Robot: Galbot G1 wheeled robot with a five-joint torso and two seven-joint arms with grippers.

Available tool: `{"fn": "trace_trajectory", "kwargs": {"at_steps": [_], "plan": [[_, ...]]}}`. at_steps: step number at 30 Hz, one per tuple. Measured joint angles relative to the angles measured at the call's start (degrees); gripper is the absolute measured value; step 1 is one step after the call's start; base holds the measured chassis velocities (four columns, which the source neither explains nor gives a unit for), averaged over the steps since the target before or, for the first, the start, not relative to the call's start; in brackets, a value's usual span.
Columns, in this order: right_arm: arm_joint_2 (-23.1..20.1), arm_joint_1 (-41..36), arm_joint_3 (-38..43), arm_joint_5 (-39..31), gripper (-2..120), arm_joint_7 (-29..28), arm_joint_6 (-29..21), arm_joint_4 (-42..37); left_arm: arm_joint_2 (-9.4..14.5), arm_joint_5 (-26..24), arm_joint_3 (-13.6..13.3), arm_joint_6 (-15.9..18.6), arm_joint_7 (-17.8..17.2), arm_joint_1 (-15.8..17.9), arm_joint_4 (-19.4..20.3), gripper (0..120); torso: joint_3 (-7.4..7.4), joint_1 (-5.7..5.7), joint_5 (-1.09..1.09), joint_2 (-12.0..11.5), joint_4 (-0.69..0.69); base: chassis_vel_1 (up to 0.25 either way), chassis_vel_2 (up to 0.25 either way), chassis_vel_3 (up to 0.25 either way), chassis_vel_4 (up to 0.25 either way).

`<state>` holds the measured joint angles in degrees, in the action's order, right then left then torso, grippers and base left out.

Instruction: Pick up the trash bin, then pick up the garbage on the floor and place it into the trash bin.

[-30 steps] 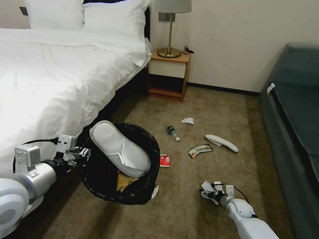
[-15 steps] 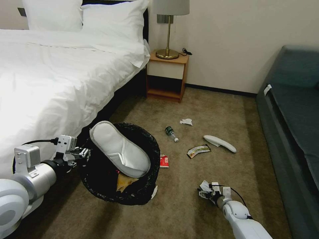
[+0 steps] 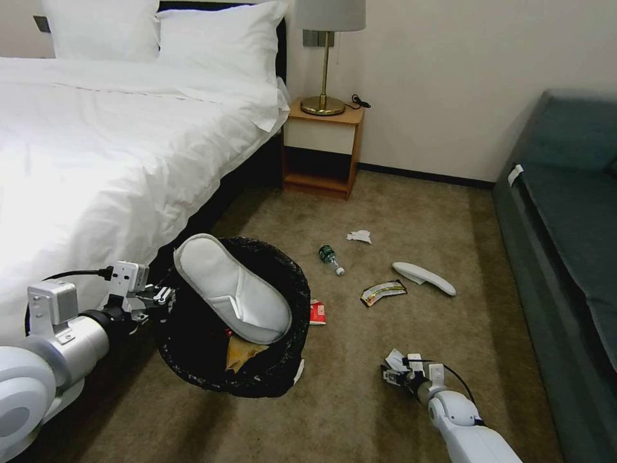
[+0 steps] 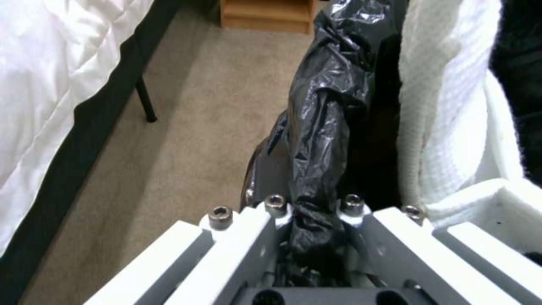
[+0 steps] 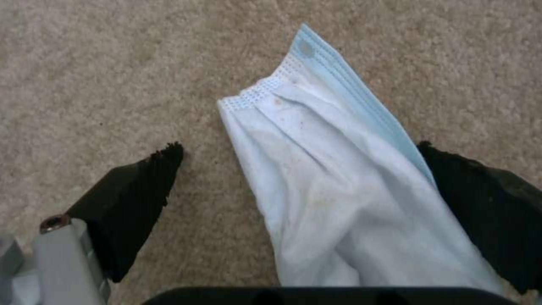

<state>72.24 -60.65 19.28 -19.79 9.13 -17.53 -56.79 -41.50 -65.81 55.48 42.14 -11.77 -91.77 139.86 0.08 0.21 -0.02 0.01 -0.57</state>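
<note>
My left gripper (image 3: 159,298) is shut on the rim of the trash bin (image 3: 193,360), a round bin lined with a crinkly black bag (image 4: 322,106), and holds it above the carpet beside the bed. A white slipper (image 3: 231,289) lies across the bin's mouth over a tan paper scrap (image 3: 241,350). My right gripper (image 3: 393,371) is low over the carpet. It stands open (image 5: 299,150) with its black pads (image 5: 141,186) on either side of a white and light-blue face mask (image 5: 327,182) lying on the floor. Other garbage lies beyond: a green bottle (image 3: 330,256), a tissue (image 3: 360,236), a yellow-silver wrapper (image 3: 384,291), a red wrapper (image 3: 317,312) and a second slipper (image 3: 424,278).
The white bed (image 3: 109,148) fills the left side and its dark frame runs beside the bin. A wooden nightstand (image 3: 321,151) with a brass lamp (image 3: 324,58) stands at the back wall. A dark green sofa (image 3: 572,257) lines the right. Open carpet lies between.
The whole view has shifted slightly. My right arm has lowered a little, its gripper still low over the mask. The left gripper and the bin have not moved.
</note>
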Motion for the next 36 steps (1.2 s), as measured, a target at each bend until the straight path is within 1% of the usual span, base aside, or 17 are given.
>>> {"fn": "trace_trajectory", "kwargs": {"at_steps": [8, 14, 20, 23, 24, 26, 27, 30, 32, 33, 34, 35, 36], "plan": [[-0.1, -0.5, 0.2, 0.0, 100, 0.4, 0.1, 0.0, 0.0, -0.1, 0.0, 0.0, 0.0, 0.0, 0.0, 2, 0.0, 0.0, 0.02, 0.0, 0.03, 0.0, 0.0, 0.0, 0.0], [-0.2, -0.7, 0.2, -0.2, 100, 0.4, 0.1, -0.1, 0.0, -0.1, 0.0, 0.0, 0.0, -0.1, 0.2, 2, 0.0, 0.0, 0.03, 0.0, 0.03, 0.0, 0.0, 0.0, 0.0], [-0.7, -1.4, 0.2, -0.7, 100, 0.4, 0.1, -2.0, 0.0, -0.1, 0.0, 0.0, 0.0, -0.2, 0.4, 2, 0.03, 0.02, 0.06, 0.0, 0.02, 0.0, 0.0, 0.0, 0.0], [-1.1, -1.9, 0.2, -1.1, 93, 0.3, 0.1, -3.4, 0.1, -0.1, 0.0, 0.0, -0.1, -0.3, 0.4, 2, 0.04, 0.03, 0.06, 0.0, -0.02, 0.0, 0.0, 0.0, 0.0], [-1.1, -1.9, 0.2, -1.1, 93, 0.3, 0.1, -3.4, 0.1, -0.1, 0.0, 0.0, -0.1, -0.3, 0.4, 2, 0.04, 0.03, 0.06, 0.0, -0.02, 0.0, 0.0, 0.0, 0.0], [-1.4, -2.2, 0.2, -1.3, 88, 0.3, 0.0, -4.1, 0.1, -0.1, 0.0, 0.0, -0.1, -0.3, 0.5, 2, 0.04, 0.02, 0.06, 0.0, -0.01, 0.0, 0.0, 0.0, 0.0], [-1.4, -2.2, 0.2, -1.3, 88, 0.3, 0.0, -4.1, 0.1, -0.1, 0.0, 0.0, -0.1, -0.3, 0.5, 2, 0.04, 0.02, 0.06, 0.0, -0.01, 0.0, 0.0, 0.0, 0.0], [-1.7, -2.4, 0.2, -1.6, 77, 0.3, -0.3, -5.0, 0.3, -0.1, 0.0, 0.0, -0.2, -0.3, 0.5, 2, 0.03, 0.03, 0.03, 0.0, -0.03, 0.0, 0.0, 0.0, 0.0], [-1.8, -2.6, 0.2, -1.7, 75, 0.3, -0.4, -5.5, 0.3, -0.2, 0.0, 0.0, -0.2, -0.3, 0.5, 2, 0.02, 0.03, 0.03, 0.0, -0.03, 0.0, 0.0, 0.0, 0.0], [-1.9, -2.8, 0.2, -1.8, 72, 0.3, -0.5, -6.2, 0.3, -0.2, 0.0, 0.0, -0.2, -0.3, 0.5, 2, 0.03, 0.02, 0.04, -0.1, -0.01, 0.0, 0.0, 0.0, 0.0], [-1.9, -2.8, 0.2, -1.8, 72, 0.3, -0.5, -6.2, 0.3, -0.2, 0.0, 0.0, -0.2, -0.3, 0.5, 2, 0.03, 0.02, 0.04, -0.1, -0.01, 0.0, 0.0, 0.0, 0.0], [-2.1, -3.4, 0.1, -2.1, 67, 0.4, -0.7, -7.6, 0.2, -0.3, 0.0, 0.0, -0.2, -0.3, 0.5, 2, 0.03, 0.02, 0.13, -0.1, 0.06, 0.0, 0.0, 0.0, 0.0], [-2.1, -3.4, 0.1, -2.1, 67, 0.4, -0.7, -7.6, 0.2, -0.3, 0.0, 0.0, -0.2, -0.3, 0.5, 2, 0.03, 0.02, 0.13, -0.1, 0.06, 0.0, 0.0, 0.0, 0.0]]}}
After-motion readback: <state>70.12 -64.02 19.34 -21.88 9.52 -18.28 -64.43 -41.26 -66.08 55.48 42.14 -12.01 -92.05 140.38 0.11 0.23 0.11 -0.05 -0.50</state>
